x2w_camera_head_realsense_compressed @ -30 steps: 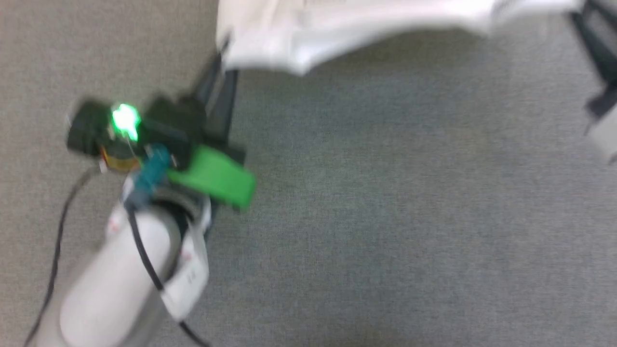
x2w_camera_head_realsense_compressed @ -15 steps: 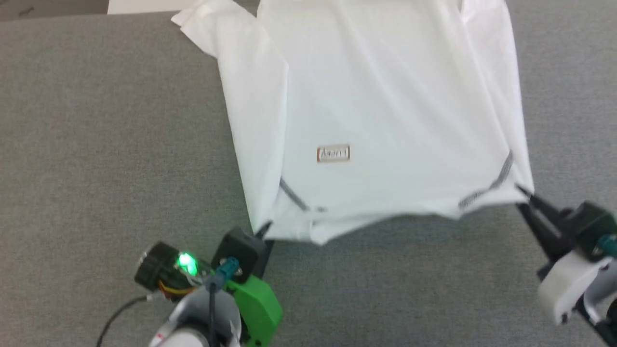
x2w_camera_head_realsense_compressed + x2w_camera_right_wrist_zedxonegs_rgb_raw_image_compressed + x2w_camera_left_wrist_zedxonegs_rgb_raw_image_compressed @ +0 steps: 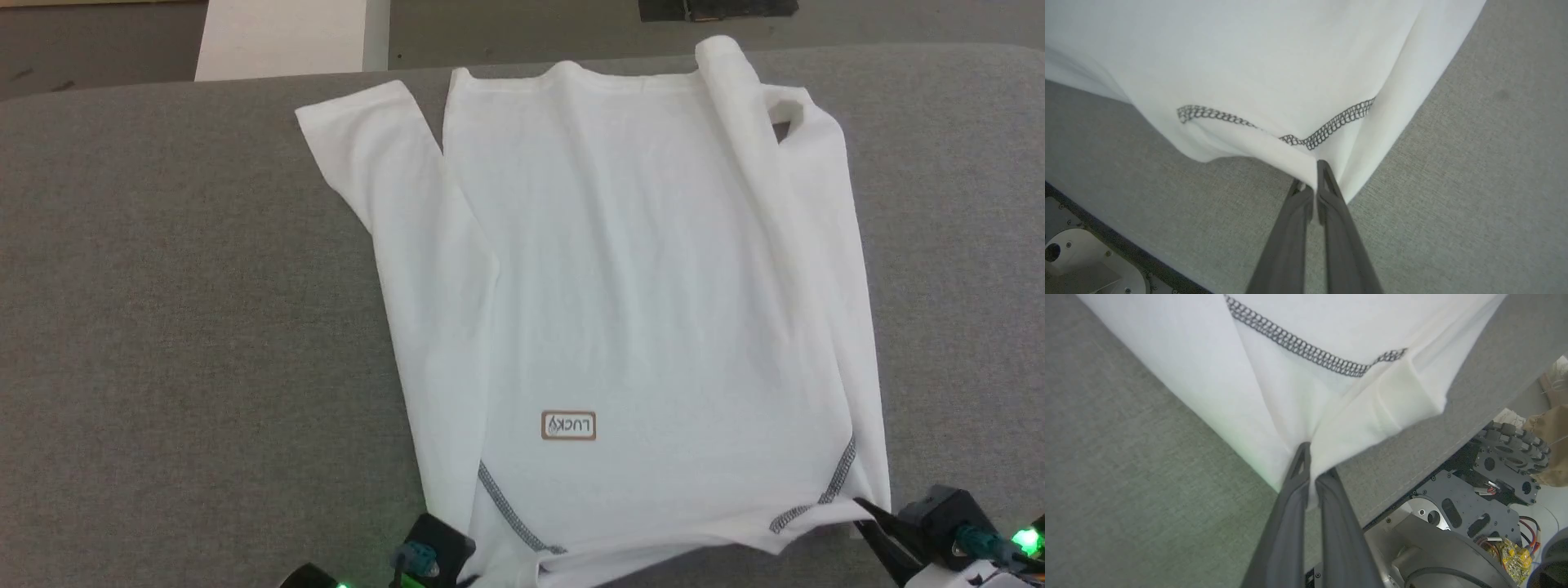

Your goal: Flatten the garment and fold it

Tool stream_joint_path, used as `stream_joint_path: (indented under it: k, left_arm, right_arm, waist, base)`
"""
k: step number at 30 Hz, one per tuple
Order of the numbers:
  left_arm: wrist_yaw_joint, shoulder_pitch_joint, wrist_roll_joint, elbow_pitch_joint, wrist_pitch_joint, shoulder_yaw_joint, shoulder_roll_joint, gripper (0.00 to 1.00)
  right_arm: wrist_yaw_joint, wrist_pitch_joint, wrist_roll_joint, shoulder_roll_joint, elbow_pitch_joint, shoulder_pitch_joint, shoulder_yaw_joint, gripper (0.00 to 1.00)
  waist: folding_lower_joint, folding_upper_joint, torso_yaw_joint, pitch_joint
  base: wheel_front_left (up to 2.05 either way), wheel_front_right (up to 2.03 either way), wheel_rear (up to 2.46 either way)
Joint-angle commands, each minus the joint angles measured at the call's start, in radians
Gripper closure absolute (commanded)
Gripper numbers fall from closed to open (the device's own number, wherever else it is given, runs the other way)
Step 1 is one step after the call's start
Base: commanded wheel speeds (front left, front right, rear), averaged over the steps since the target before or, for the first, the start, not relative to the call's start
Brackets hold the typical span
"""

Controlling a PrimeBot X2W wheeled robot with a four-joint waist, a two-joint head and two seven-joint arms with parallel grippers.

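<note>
The garment point(image 3: 637, 286), a white long-sleeved shirt, lies spread on the grey table point(image 3: 163, 286) with its shoulders toward me and its logo patch point(image 3: 569, 425) facing up. One sleeve lies along each side of the body, and the far right cuff is doubled over. My left gripper point(image 3: 431, 523) is shut on the left shoulder edge, close to the grey stitched seam point(image 3: 1306, 351). In the left wrist view the left gripper point(image 3: 1309, 461) pinches the garment point(image 3: 1208, 375). My right gripper point(image 3: 861, 510) is shut on the right shoulder; the right wrist view shows it point(image 3: 1312, 179) gripping the garment point(image 3: 1249, 61).
The table's near edge point(image 3: 1412, 473) runs just behind my left gripper, with the robot's base point(image 3: 1453, 522) below it. A white panel point(image 3: 282, 37) and a dark object point(image 3: 718, 8) lie beyond the far edge. Bare grey cloth flanks the shirt on both sides.
The head camera has swung upward, so the whole shirt on the table has come into view. Both grippers have kept their hold on the shoulders, which now sit near the table's front edge.
</note>
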Motion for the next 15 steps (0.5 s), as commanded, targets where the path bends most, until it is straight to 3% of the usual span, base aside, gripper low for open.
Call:
stream_joint_path:
  k: [1,15]
  left_arm:
    - [-0.001,0.031,-0.010,0.015,0.018,0.000,0.019,1.00]
    - [0.004,0.111,-0.077,0.076,-0.002,-0.019,-0.015,1.00]
  right_arm:
    - [-0.003,0.008,0.005,0.000,0.012,0.022,-0.017,1.00]
    - [-0.003,0.044,-0.016,0.048,0.051,0.120,-0.025,1.00]
  waist:
    - [0.0001,0.0000,0.002,-0.013]
    - [0.0001,0.0000,0.020,-0.040]
  base:
    - [0.00,0.00,0.00]
    - [0.00,0.00,0.00]
